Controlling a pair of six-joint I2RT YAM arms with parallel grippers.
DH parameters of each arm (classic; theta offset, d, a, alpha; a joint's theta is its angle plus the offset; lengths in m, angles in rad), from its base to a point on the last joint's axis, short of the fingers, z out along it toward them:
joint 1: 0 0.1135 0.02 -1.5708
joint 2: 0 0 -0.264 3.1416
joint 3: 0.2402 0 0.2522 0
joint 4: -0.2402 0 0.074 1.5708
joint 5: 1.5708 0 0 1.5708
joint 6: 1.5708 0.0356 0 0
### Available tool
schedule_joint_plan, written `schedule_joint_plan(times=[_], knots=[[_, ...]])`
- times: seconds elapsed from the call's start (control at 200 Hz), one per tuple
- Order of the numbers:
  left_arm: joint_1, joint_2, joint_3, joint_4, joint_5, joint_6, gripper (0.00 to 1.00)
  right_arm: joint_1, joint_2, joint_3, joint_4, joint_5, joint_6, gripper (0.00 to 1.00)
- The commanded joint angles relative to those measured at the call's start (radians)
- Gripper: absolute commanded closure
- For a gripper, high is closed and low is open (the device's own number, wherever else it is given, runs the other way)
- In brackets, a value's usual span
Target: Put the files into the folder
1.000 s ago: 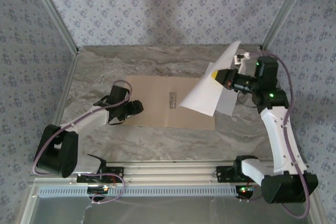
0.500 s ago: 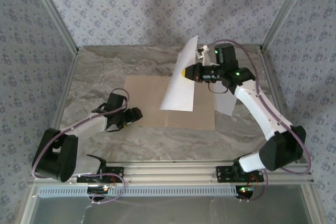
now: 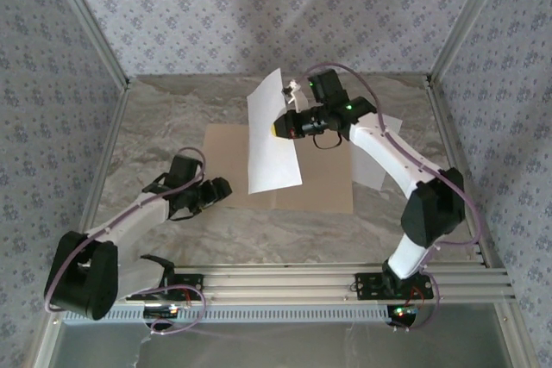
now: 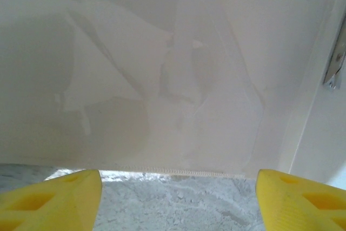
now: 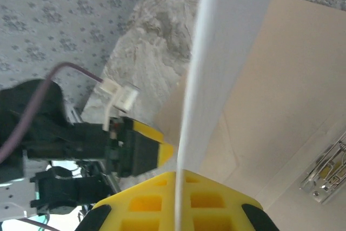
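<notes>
Ok, near side first. Left gripper (image 3: 217, 190) sits low at the near-left corner of the folder (image 3: 326, 185), jaws released, yellow fingers (image 4: 54, 198) spread wide over the cover's near edge. The worktop (image 3: 172, 118) is grey marble-pattern, smooth.

Folder is flat tan card, rectangular, lying open mid-worktop. From the left wrist its inside reads pale and matte, with a small bright metal clip (image 4: 335, 58) at the spine.

Further back, right gripper (image 3: 278, 129) is clenched on the first sheet (image 3: 272, 140): thin plain white paper, pinched at its right edge, held up off the folder and hanging tilted over the spine area. Right wrist sees it edge-on, a slim white band. Can't tell if its lower edge touches the card.

Second sheet (image 3: 373, 171), same white paper, lies flat at the folder's right edge, partly under the right arm; whether it overlaps the cover, can't tell.
</notes>
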Motion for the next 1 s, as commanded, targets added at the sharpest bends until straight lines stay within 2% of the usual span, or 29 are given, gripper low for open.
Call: schedule_joint_plan(times=[0.0,0.12,0.37,0.605,0.994], knots=[[0.062,-0.019,0.072,-0.074,-0.014,0.080,0.24,0.025,0.050,0.081,-0.119,0.048,-0.121,1.00],[0.121,0.027,0.109,-0.084,0.022,0.120,0.24,0.034,0.092,0.123,-0.168,0.095,-0.160,1.00],[0.180,0.157,0.158,-0.044,0.069,0.160,0.24,0.034,0.168,0.166,-0.229,0.169,-0.246,1.00],[0.190,0.242,0.184,-0.016,0.086,0.171,0.24,0.033,0.233,0.213,-0.268,0.237,-0.315,1.00],[0.189,0.288,0.182,0.013,0.105,0.164,0.24,0.025,0.250,0.229,-0.259,0.244,-0.339,1.00]])
